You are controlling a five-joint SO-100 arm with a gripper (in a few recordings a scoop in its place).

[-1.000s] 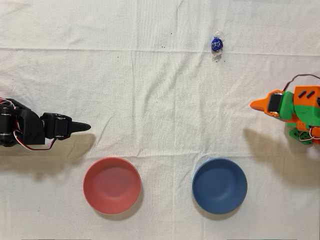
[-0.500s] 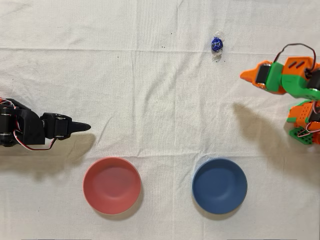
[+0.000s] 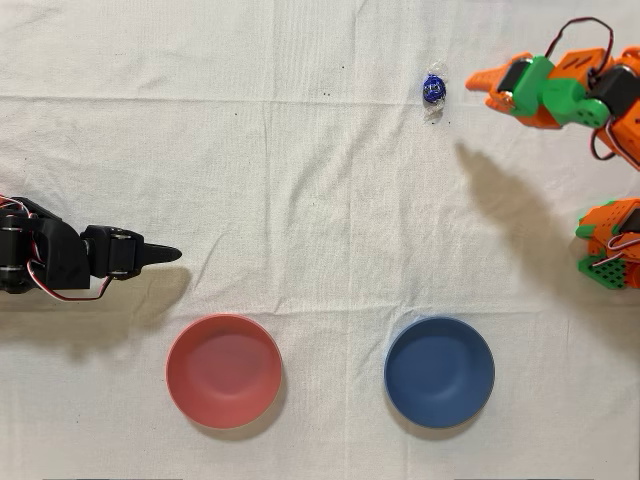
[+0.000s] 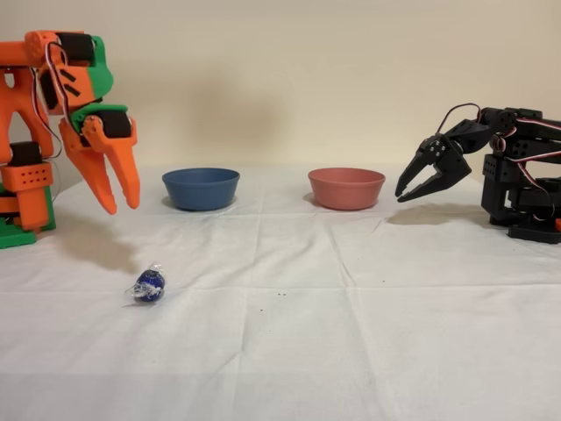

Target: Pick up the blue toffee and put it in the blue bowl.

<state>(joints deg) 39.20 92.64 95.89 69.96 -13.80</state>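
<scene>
Fixed view: gripper (image 4: 122, 203) narrowly parted, empty, above blue toffee (image 4: 149, 286); no legible writing.

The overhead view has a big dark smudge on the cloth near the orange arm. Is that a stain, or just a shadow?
Just a shadow: in the overhead view the orange arm casts a soft grey shape on the white cloth; in the fixed view a fainter shadow lies under the gripper, and the blue toffee foil shows a small glint.

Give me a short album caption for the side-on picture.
Orange gripper hangs open above a blue toffee, blue bowl and red bowl behind.
</scene>
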